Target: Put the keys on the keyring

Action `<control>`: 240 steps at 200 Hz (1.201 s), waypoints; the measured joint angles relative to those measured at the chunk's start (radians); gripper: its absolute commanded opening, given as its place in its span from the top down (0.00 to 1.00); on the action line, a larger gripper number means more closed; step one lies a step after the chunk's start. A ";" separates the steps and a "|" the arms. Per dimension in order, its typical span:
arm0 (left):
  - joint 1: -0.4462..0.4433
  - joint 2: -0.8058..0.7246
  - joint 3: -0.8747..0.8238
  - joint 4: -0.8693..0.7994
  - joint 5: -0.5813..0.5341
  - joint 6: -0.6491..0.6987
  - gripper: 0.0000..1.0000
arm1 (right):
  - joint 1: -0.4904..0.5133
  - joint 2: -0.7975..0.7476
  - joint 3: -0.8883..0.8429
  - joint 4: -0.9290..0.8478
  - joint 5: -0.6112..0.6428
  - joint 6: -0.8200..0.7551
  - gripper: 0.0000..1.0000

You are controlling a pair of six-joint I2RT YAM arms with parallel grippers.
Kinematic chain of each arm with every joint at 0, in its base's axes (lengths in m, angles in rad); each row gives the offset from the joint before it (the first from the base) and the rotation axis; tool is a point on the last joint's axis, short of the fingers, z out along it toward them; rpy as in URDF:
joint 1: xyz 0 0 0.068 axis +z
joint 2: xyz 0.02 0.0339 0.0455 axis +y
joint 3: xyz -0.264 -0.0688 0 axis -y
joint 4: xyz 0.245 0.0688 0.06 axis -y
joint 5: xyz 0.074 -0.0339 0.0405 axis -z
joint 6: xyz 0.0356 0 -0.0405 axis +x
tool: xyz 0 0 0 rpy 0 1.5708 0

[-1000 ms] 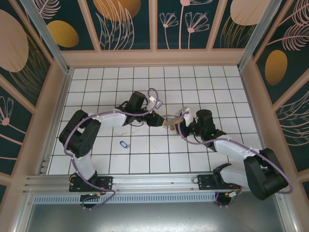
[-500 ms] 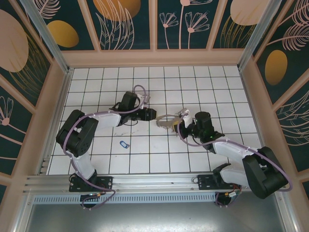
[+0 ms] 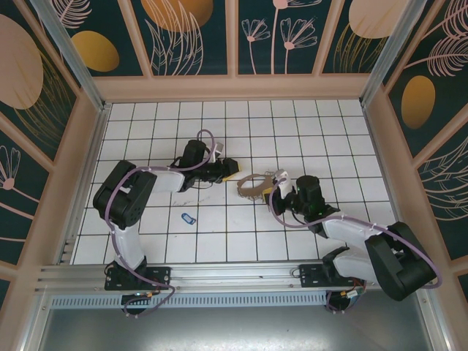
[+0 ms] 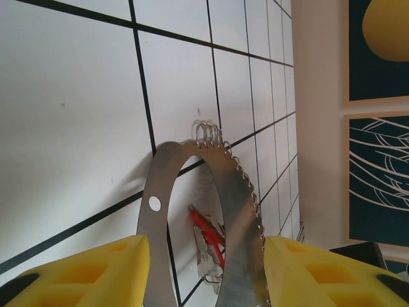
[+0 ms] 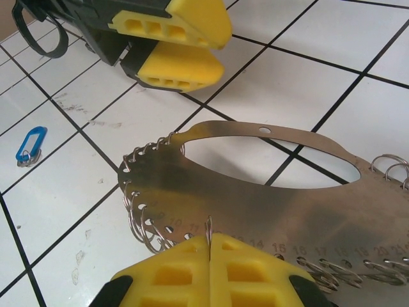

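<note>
The keyring [image 5: 268,192] is a thin metal plate loop with small wire rings along its rim, tilted up off the tiles. My right gripper [image 5: 209,242] is shut on one wire ring at its near rim; from above it sits at the loop's right end [image 3: 276,186]. My left gripper [image 4: 206,251] is open, with the keyring [image 4: 239,204] on edge just ahead of its yellow fingers [image 4: 83,272], apart from them. Red keys [image 4: 208,235] show through the loop. A blue-tagged key [image 5: 29,146] lies alone on the floor [image 3: 187,218]. From above, the left gripper [image 3: 228,170] is left of the keyring [image 3: 252,184].
The floor is white tile with black grid lines [image 3: 241,234]. Dark teal walls [image 3: 84,168] with plant designs and beige frames close in the cell on three sides. The metal rail [image 3: 234,274] carrying the arm bases runs along the near edge.
My left gripper has drawn back to the left, away from the keyring, with its fingers wider apart. My right gripper has stayed in place, still holding the keyring.
</note>
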 measured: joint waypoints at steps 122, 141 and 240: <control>-0.056 0.121 0.133 -0.161 0.076 0.004 0.63 | 0.000 0.000 -0.017 0.042 0.003 0.003 1.00; -0.056 0.121 0.133 -0.158 0.075 0.001 0.82 | 0.000 0.000 -0.017 0.042 0.007 0.004 1.00; -0.058 0.041 -0.030 0.181 0.024 -0.238 1.00 | 0.008 -0.007 -0.100 0.157 0.080 0.118 1.00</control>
